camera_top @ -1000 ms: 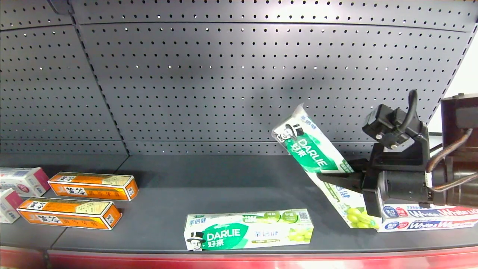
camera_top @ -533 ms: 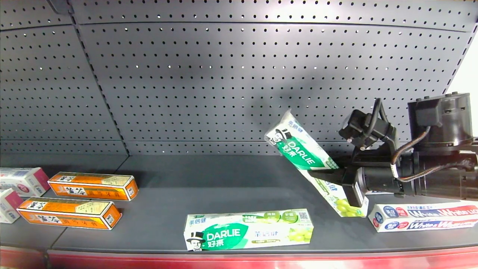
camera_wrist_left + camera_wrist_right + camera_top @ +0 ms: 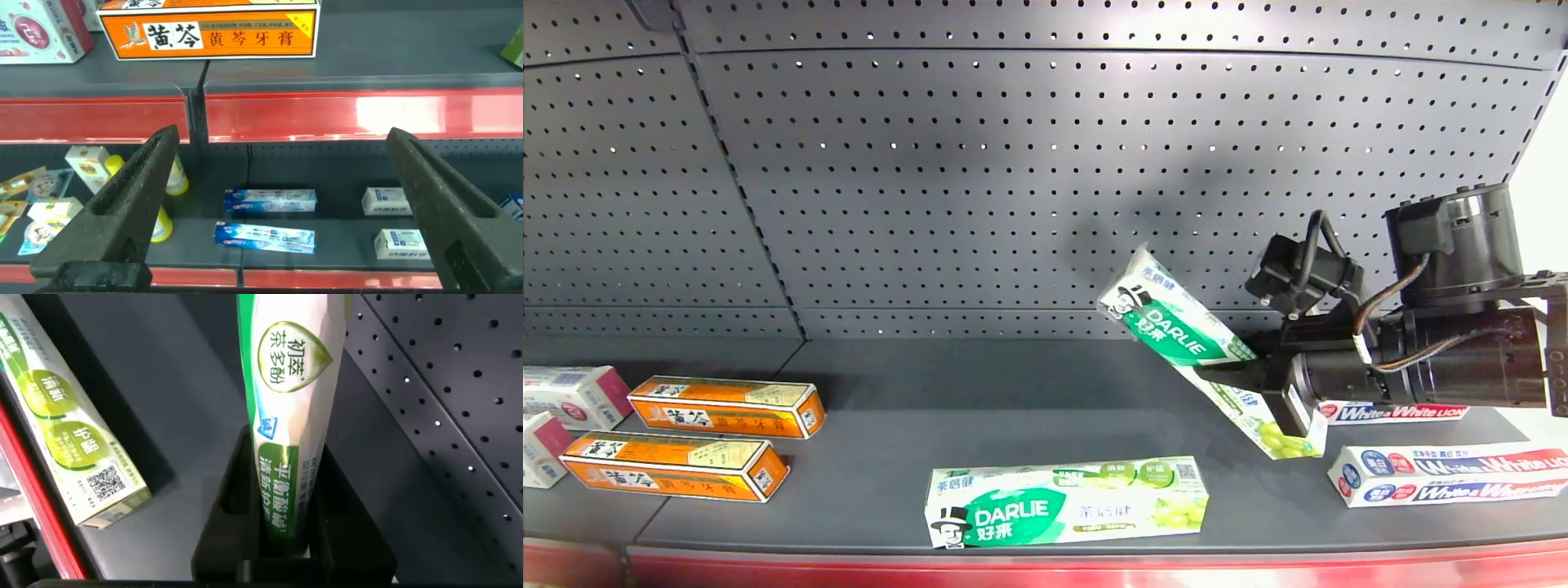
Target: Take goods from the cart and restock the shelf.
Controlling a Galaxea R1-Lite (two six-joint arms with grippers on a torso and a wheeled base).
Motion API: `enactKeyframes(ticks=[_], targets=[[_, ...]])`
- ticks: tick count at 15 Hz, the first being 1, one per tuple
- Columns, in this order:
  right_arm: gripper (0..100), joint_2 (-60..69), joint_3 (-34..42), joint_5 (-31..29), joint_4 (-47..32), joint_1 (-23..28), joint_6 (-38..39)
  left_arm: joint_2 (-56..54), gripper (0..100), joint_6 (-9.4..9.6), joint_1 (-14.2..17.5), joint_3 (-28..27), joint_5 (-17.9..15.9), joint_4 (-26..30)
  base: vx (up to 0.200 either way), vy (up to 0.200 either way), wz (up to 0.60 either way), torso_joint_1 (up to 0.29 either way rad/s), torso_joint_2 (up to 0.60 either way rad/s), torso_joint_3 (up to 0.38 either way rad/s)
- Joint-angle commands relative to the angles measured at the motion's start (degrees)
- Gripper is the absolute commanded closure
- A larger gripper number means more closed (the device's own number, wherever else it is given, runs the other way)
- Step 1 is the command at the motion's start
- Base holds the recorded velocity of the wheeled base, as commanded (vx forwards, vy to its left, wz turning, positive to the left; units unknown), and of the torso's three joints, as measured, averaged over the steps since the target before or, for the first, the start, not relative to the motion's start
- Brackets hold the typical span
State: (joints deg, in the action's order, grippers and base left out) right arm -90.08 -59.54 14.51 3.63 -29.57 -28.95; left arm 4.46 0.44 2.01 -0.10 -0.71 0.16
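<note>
My right gripper (image 3: 1262, 390) is shut on a green-and-white toothpaste box (image 3: 1176, 339), held tilted above the grey shelf (image 3: 980, 408) at the right, its upper end near the pegboard. In the right wrist view the same toothpaste box (image 3: 288, 416) runs out from between the black fingers (image 3: 237, 490). A matching green toothpaste box (image 3: 1066, 500) lies flat near the shelf's front edge. My left gripper (image 3: 278, 212) stands open with nothing between its fingers, below the red shelf edge (image 3: 327, 114), facing a lower shelf.
Two orange boxes (image 3: 674, 464) and pink-white boxes (image 3: 572, 394) lie at the shelf's left. White toothpaste boxes (image 3: 1450, 482) lie at the right, beneath and behind the right arm. The lower shelf holds blue-white boxes (image 3: 265, 235) and small bottles (image 3: 90, 167).
My right arm has carried the tilted green box leftward and deeper into the shelf, uncovering the white boxes at the right. The grip has not changed.
</note>
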Motion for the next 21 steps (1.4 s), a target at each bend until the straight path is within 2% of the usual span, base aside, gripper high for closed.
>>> enactKeyframes(ticks=[1, 4, 7, 9, 14, 21], targets=[[100, -1.0, -0.3, 0.1, -0.5, -0.2, -0.2, 0.1, 0, 0.0, 0.1, 0.0, 0.0, -0.1, 0.0, 0.0, 0.0, 0.0, 0.0, 0.0], [100, -1.2, -1.5, 0.1, -2.7, -0.3, -0.8, 0.0, 0, 0.0, 0.1, 0.0, 0.0, 0.0, 0.0, 0.0, 0.0, 0.0, 0.0, 0.0], [100, -2.6, -6.1, 0.1, -7.2, -0.9, -2.1, 0.1, 0, 0.0, 0.0, 0.0, 0.0, 0.0, 0.0, 0.0, 0.0, 0.0, 0.0, 0.0], [100, -3.4, -10.3, 0.1, -13.2, -1.2, -4.0, 0.1, 0, 0.0, 0.0, 0.0, 0.0, 0.0, 0.0, 0.0, 0.0, 0.0, 0.0, 0.0], [100, -4.2, -11.4, 0.1, -17.6, -1.4, -5.0, 0.1, 0, 0.0, 0.0, 0.0, 0.0, 0.0, 0.0, 0.0, 0.0, 0.0, 0.0, 0.0], [100, -5.5, -18.0, 0.0, -27.6, -2.2, -6.3, 0.1, 0, 0.0, 0.0, 0.0, 0.0, 0.0, 0.0, 0.0, 0.0, 0.0, 0.0, 0.0]])
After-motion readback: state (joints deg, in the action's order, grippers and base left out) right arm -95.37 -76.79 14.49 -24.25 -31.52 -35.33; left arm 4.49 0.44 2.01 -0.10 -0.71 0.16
